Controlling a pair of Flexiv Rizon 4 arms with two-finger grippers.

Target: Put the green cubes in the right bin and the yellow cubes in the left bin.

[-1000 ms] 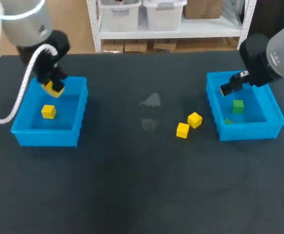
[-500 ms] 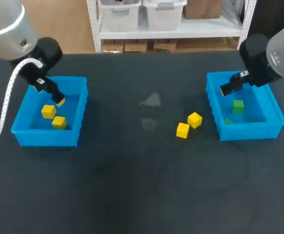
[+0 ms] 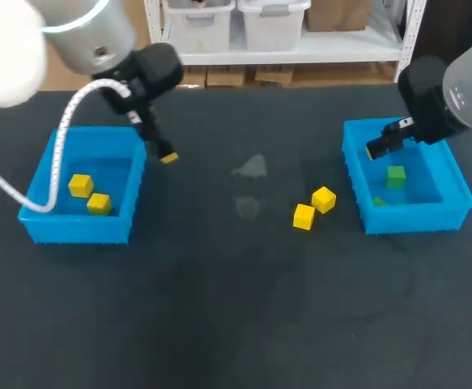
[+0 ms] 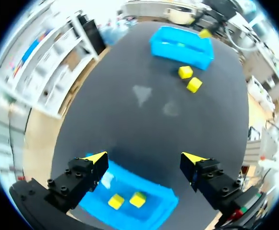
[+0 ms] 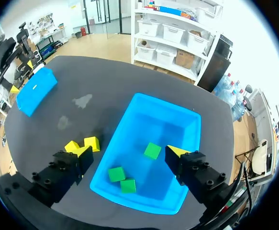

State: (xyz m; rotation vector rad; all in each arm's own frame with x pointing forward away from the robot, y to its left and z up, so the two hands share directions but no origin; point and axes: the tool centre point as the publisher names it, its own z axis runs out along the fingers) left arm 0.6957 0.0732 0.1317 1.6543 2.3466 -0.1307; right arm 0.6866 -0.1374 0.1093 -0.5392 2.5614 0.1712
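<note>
The left blue bin (image 3: 78, 228) holds two yellow cubes (image 3: 80, 185) (image 3: 99, 203). My left gripper (image 3: 165, 155) hangs open and empty just past that bin's right rim; in its wrist view the gripper (image 4: 145, 161) sits above the bin's (image 4: 164, 210) far edge. Two more yellow cubes (image 3: 324, 198) (image 3: 304, 216) lie on the table left of the right blue bin (image 3: 418, 219). This bin holds three green cubes (image 5: 152, 150) (image 5: 116, 174) (image 5: 128, 185). Over its back left corner my right gripper (image 3: 377, 148) is open with nothing in it.
Faint pale smudges (image 3: 252, 168) mark the dark table (image 3: 236, 308) between the bins. The two loose yellow cubes (image 5: 72, 145) (image 5: 92, 143) sit a short way left of the right bin's outer wall (image 5: 103, 165).
My left gripper opened and dropped a yellow cube into the left bin, then swung right, out over the bin's right rim. The right arm has kept still.
</note>
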